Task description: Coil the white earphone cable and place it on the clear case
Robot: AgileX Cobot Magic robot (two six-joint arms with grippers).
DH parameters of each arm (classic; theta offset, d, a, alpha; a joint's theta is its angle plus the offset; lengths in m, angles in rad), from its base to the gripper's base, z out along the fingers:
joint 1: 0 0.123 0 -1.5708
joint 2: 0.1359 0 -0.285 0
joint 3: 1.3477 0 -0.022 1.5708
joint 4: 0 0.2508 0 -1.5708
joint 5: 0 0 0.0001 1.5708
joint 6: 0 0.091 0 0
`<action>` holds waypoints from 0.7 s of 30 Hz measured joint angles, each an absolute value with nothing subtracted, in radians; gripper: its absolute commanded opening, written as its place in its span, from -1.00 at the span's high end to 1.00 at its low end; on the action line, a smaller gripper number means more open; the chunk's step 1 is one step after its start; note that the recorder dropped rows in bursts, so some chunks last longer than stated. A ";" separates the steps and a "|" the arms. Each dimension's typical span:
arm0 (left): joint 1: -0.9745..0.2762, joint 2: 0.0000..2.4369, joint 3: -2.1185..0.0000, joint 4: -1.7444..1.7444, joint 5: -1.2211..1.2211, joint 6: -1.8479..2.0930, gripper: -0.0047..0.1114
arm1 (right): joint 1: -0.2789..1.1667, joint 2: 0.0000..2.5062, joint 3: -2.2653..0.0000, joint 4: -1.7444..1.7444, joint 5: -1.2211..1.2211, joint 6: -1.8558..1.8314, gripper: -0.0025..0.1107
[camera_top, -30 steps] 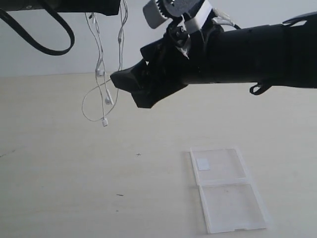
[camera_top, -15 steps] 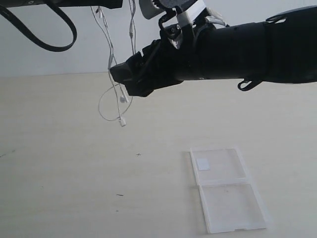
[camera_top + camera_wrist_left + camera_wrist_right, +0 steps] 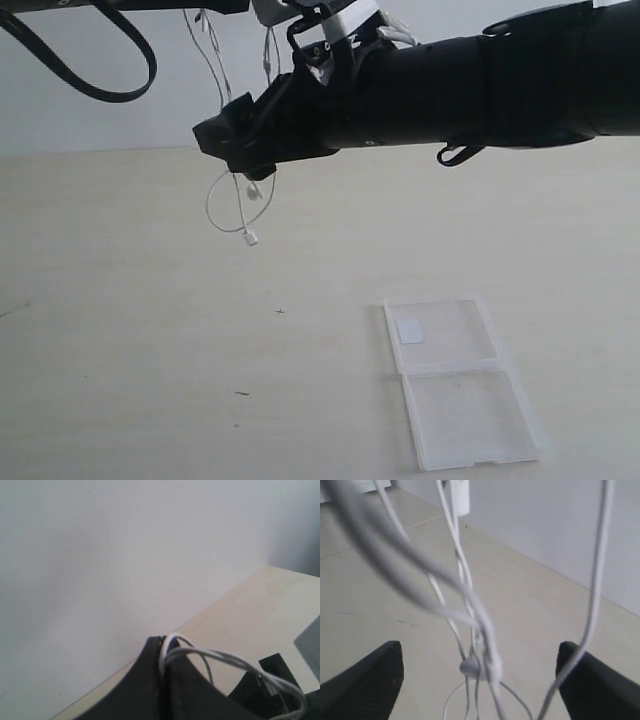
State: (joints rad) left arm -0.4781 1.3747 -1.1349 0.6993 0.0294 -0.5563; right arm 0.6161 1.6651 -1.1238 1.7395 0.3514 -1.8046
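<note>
The white earphone cable (image 3: 241, 205) hangs in several strands from the top of the exterior view, ending in a loop and a small plug (image 3: 250, 238) above the table. My left gripper (image 3: 162, 641) is shut on the cable (image 3: 220, 656) high up. My right gripper (image 3: 228, 140) reaches across from the right and stands open around the hanging strands. In the right wrist view an earbud (image 3: 470, 666) and tangled strands (image 3: 487, 645) hang between the wide-apart fingers (image 3: 375, 672), touching neither. The clear case (image 3: 458, 380) lies open and flat at the front right, with nothing on it.
A thick black arm cable (image 3: 95, 85) loops down at the top left. The pale table (image 3: 150, 350) carries a few small dark specks. A white wall stands behind it.
My right arm has swept left and slightly up, bringing its open jaws around the hanging strands. The cable's lower loop has shifted to the right. The case has not moved.
</note>
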 measured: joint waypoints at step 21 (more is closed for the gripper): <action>-0.399 1.375 -1.135 0.695 -0.053 -0.771 0.92 | 0.616 1.692 -1.166 1.742 0.361 -1.776 -0.46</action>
